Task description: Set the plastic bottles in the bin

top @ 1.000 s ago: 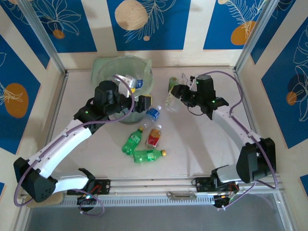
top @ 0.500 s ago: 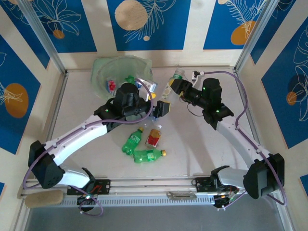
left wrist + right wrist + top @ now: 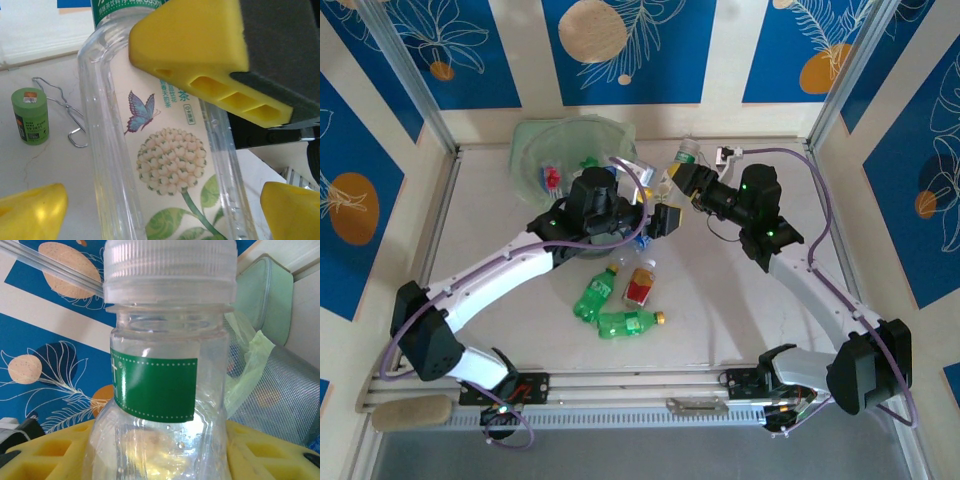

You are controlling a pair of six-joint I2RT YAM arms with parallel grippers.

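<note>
Against the far wall, left of centre, stands the bin [image 3: 532, 150], with several bottles [image 3: 551, 178] lying inside it. I find the right gripper [image 3: 682, 178] just beside the bin's right rim, its jaws pinching a clear bottle [image 3: 165, 165] that has a green neck band and a flower-and-butterfly label. The left gripper [image 3: 658, 220] sits just to the right of the bin. Its jaws are spread wide either side of that same bottle, and I cannot confirm contact. Nearer the arm bases than the bin, close together, lie a green bottle [image 3: 592, 297], a second green bottle [image 3: 628, 323] and a red-labelled bottle [image 3: 640, 286]. Behind the held bottle an olive-green cylinder [image 3: 30, 116] stands upright beside thin wire tongs [image 3: 60, 107]. I cannot tell where these two sit relative to the bin.
</note>
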